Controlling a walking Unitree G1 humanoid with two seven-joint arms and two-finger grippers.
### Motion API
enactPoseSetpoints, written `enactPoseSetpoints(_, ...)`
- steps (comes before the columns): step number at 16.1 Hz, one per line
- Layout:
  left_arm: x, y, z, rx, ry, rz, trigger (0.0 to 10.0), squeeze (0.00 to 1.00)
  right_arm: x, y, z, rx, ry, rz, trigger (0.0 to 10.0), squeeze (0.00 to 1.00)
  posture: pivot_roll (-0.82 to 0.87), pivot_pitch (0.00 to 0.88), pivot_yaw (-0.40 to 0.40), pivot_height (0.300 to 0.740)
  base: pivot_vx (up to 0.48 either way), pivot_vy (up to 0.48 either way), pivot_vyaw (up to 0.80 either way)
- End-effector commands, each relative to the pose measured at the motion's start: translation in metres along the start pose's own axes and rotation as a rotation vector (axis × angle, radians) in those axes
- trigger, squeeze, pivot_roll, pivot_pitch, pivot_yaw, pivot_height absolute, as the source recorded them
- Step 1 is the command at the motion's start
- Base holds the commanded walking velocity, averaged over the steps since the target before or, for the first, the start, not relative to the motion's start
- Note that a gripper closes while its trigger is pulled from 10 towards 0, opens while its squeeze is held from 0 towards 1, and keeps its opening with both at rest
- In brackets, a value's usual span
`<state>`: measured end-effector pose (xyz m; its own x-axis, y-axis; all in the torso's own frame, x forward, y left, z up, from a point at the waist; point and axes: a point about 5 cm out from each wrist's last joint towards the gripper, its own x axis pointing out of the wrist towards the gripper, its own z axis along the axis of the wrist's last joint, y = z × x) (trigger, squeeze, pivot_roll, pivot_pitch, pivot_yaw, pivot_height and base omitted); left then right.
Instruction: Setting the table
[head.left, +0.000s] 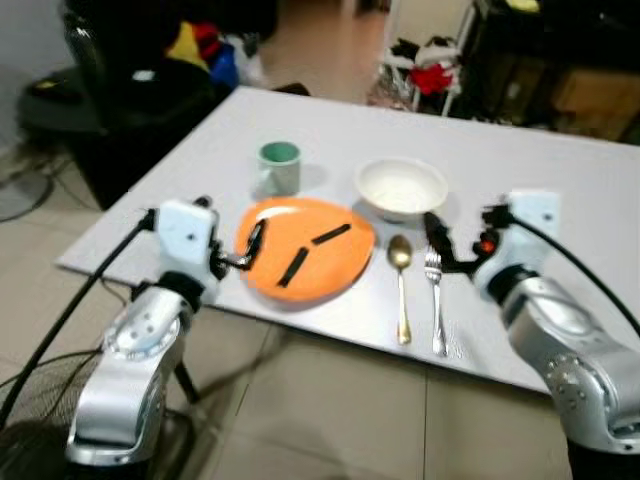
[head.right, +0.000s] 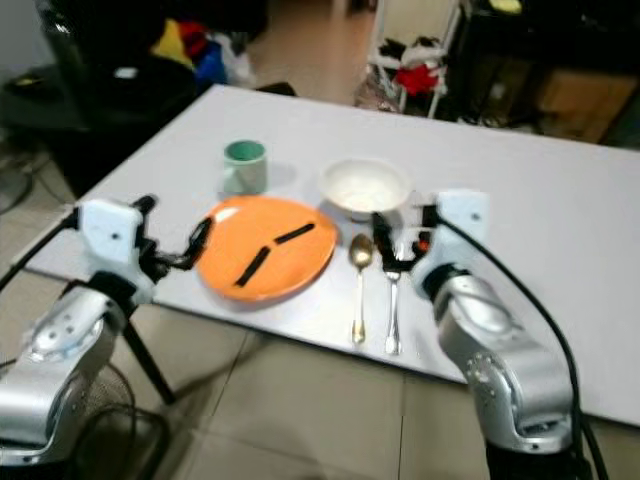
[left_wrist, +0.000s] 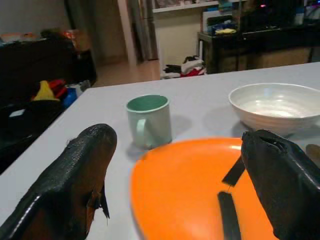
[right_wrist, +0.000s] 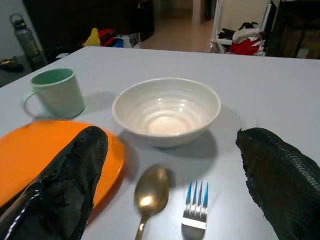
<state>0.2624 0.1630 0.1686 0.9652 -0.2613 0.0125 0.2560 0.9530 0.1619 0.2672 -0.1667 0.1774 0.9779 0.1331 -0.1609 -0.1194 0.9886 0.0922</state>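
An orange plate (head.left: 305, 250) lies near the white table's (head.left: 560, 190) front edge, with two short black strips (head.left: 293, 267) on it. Behind it stand a pale green mug (head.left: 280, 167) and a white bowl (head.left: 402, 187). To the plate's right a gold spoon (head.left: 401, 285) and a silver fork (head.left: 435, 300) lie side by side. My left gripper (head.left: 238, 238) is open at the plate's left rim, holding nothing. My right gripper (head.left: 462, 232) is open just right of the fork's tines, in front of the bowl, also with nothing in it.
A dark chair (head.left: 120, 80) with bright clothes stands beyond the table's far left corner. Dark furniture (head.left: 560, 60) and a pile of clothes (head.left: 430, 60) are at the back right. Tiled floor (head.left: 330, 410) lies below the table's front edge, with a fan (head.left: 30, 430) at lower left.
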Motion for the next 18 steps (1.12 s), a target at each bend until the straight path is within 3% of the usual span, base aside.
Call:
enactPoseSetpoints(1,-0.003,0.007,-0.002,0.006,0.015,0.022,10.0,0.00,0.001,0.007,0.006,0.005,-0.030,0.027,10.0,1.00,0.08,0.000,0.006,0.740,0.401,0.000,0.00)
enactPoseSetpoints(8,-0.003,0.008,-0.001,0.014,0.017,0.016,10.0,0.00,0.003,0.004,0.013,0.005,-0.031,0.066,10.0,1.00,0.08,0.000,0.005,0.740,0.400,0.000,0.00)
enactPoseSetpoints(11,-0.005,0.007,-0.001,0.014,0.011,-0.008,10.0,0.00,0.006,-0.005,0.020,0.009,-0.007,0.059,10.0,1.00,0.08,0.000,0.005,0.740,0.219,0.000,0.00)
enactPoseSetpoints(14,-0.006,-0.001,0.001,0.032,0.014,-0.118,10.0,0.00,0.011,-0.029,0.026,0.009,0.080,-0.013,10.0,1.00,0.07,0.000,0.011,0.740,0.000,0.000,0.00)
enactPoseSetpoints(18,-0.007,-0.013,0.008,0.050,0.040,-0.395,10.0,0.00,0.015,-0.082,0.040,0.111,0.253,-0.160,10.0,1.00,0.07,0.000,0.019,0.740,0.000,0.000,0.00)
